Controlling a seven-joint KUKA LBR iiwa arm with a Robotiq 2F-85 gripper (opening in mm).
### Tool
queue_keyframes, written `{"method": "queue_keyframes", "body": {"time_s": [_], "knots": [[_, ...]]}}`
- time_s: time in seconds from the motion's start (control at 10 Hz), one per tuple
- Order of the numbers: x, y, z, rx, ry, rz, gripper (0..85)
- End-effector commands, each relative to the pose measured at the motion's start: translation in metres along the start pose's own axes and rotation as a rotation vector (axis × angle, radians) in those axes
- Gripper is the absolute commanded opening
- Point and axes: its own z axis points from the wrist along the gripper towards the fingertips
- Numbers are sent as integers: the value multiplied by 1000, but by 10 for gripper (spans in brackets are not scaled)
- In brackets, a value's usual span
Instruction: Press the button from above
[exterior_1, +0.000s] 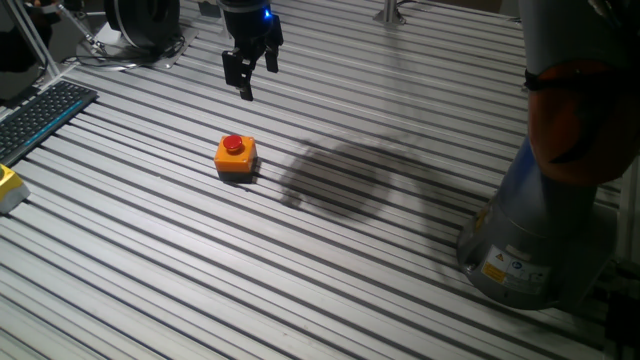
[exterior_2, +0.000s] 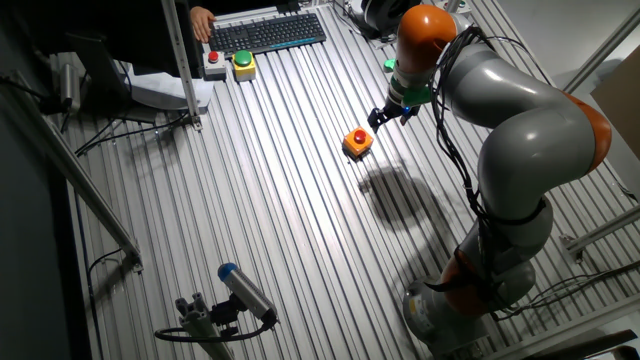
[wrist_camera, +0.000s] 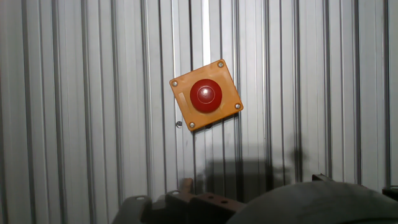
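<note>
End effector (exterior_1: 251, 72) above table, button (exterior_1: 233, 145) below, apart.

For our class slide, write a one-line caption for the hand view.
Looking straight down from the hand: the red button on its orange box sits on the ribbed table.

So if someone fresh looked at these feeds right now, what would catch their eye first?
Probably the red button on its orange box, alone mid-table on the ribbed metal table. Next, the gripper hanging above and beyond it, fingers visibly apart, and the arm's dark shadow beside the box.
</note>
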Motion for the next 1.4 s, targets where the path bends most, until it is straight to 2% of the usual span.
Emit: {"method": "queue_keyframes", "body": {"time_s": [0.0,0.4,0.5,0.6,0.7,1.0,1.1,1.2,1.3], "knots": [[-1,-1,0,-102,220,63,0],[-6,-4,-6,-97,222,59,0],[-6,-3,-6,-93,213,60,0],[-7,-1,-6,-123,147,75,0],[-9,3,-8,-101,137,69,0],[-9,5,-10,-82,103,52,0],[-10,5,-10,-67,93,34,0],[-11,6,-12,-49,103,26,0],[-11,6,-13,-47,108,27,0]]}}
